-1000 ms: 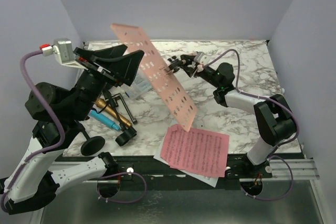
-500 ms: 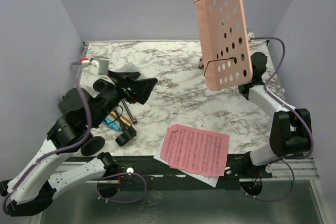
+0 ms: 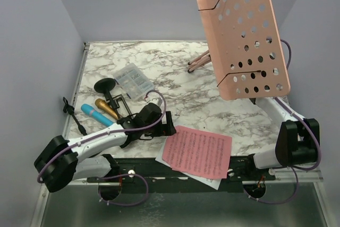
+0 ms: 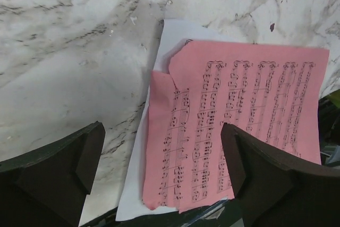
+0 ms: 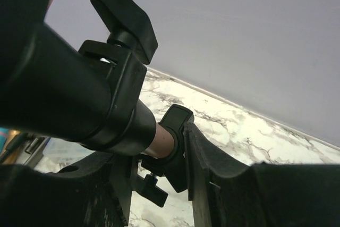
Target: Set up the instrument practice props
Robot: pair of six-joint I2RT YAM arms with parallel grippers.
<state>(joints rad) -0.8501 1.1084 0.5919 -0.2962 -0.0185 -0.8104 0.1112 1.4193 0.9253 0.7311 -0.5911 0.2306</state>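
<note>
The pink sheet-music page (image 3: 197, 152) lies at the near edge of the tabletop (image 3: 175, 73), on top of a white page (image 4: 133, 195). The left pincer (image 4: 162, 139) hangs over the pink page's left edge, released, jaws wide and touching nothing. Up and right of the page, the pink perforated music rack (image 3: 244, 35) stands tilted and high. It hides the right pincer (image 5: 164, 155) from above, which is clenched on the rack's stem. Whether the thin tripod legs (image 3: 199, 61) touch the tabletop cannot be told. Left of the page lie the gold microphone (image 3: 106, 108), the blue microphone (image 3: 94, 114), a black round-based mic mount (image 3: 105, 85) and a clear compartment box (image 3: 131, 80).

The music rack (image 3: 241, 30) is coloured pink. Black staves are printed on the pink page (image 3: 197, 152). The table (image 3: 159, 67) is marbled white and grey.
</note>
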